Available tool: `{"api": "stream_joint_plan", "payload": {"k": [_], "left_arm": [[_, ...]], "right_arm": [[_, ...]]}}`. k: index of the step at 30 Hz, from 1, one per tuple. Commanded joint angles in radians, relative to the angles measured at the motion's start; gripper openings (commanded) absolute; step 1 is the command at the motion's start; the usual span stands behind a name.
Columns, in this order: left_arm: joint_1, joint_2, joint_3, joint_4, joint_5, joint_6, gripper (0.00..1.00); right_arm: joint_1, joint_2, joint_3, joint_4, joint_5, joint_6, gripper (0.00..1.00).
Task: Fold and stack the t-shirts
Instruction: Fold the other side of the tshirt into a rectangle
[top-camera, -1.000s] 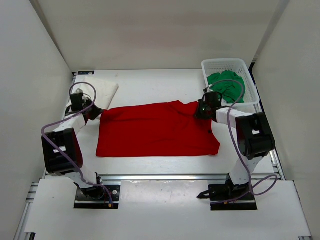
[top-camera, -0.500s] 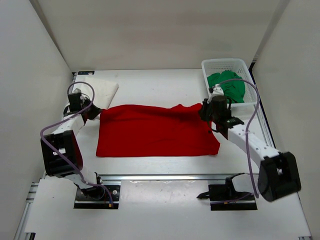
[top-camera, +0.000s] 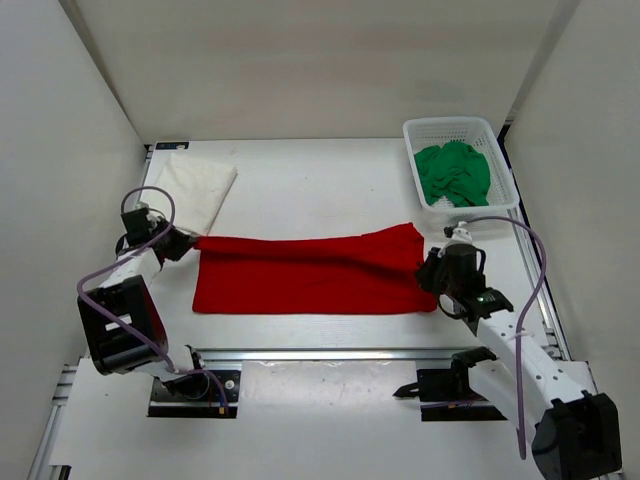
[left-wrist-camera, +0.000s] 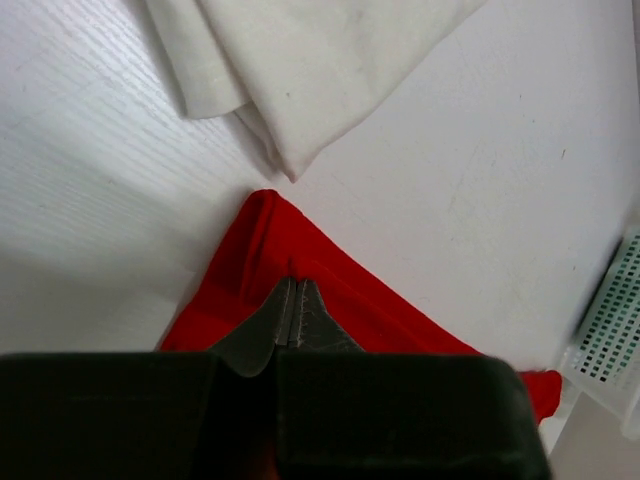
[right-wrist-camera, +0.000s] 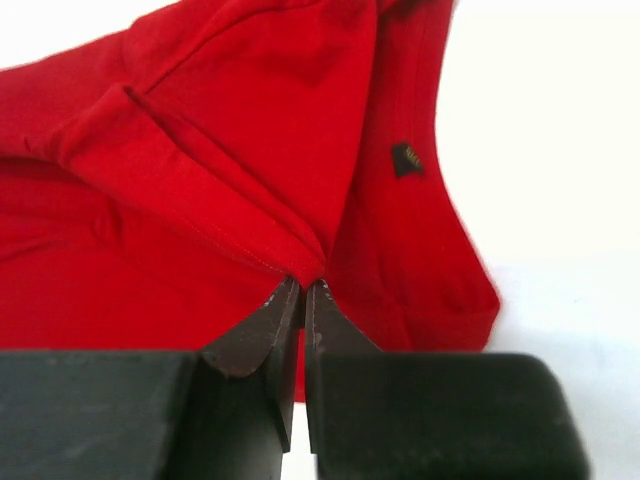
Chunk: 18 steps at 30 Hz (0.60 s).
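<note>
Well, the red t-shirt (right-wrist-camera: 200, 150) bears a small dark tag (right-wrist-camera: 405, 158), unreadable.

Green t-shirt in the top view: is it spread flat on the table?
No, the green t-shirt lies bunched up inside the white mesh basket at the far right.

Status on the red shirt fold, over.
Both shut: left tool on red t-shirt left corner, right tool on right edge. Shirt doubled lengthwise. Nearby white t-shirt not touching, nothing blocking.
</note>
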Motion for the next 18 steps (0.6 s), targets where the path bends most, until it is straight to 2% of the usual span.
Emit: {"api": "stream_joint_plan", "payload": {"k": [1,5,7,8,9,10,12,15,17,18], "left_arm": [[0.016,-0.043,-0.023,0.024,0.042,-0.023,0.0],[0.088,-0.008,-0.074,0.06,0.138,-0.1,0.02],[0.109,-0.021,-0.152,0.163,0.197,-0.164,0.23],[0.115,-0.03,-0.169,0.19,0.217,-0.208,0.27],[0.129,-0.052,-0.207,0.243,0.241,-0.229,0.42],[0.131,-0.091,-0.23,0.265,0.243,-0.258,0.47],[0.137,-0.161,-0.253,0.276,0.216,-0.281,0.48],[0.097,-0.262,-0.249,0.218,0.105,-0.237,0.39],[0.054,-0.316,-0.226,0.183,0.036,-0.182,0.39],[0.019,-0.325,-0.213,0.176,-0.013,-0.143,0.38]], "right_arm": [[-0.036,-0.054,-0.051,-0.002,-0.05,0.085,0.0],[-0.132,-0.128,-0.19,0.065,-0.206,0.169,0.0],[-0.166,-0.176,-0.241,0.076,-0.207,0.191,0.04],[-0.169,-0.202,-0.258,0.078,-0.224,0.193,0.07],[-0.176,-0.21,-0.255,0.069,-0.209,0.191,0.12],[-0.174,-0.233,-0.237,0.051,-0.193,0.186,0.17],[-0.154,-0.239,-0.2,0.041,-0.17,0.171,0.19],[-0.084,-0.218,-0.142,0.035,-0.113,0.162,0.21],[0.014,-0.18,-0.102,0.035,-0.061,0.148,0.2],[0.062,-0.145,-0.088,0.059,-0.032,0.137,0.15]]}}
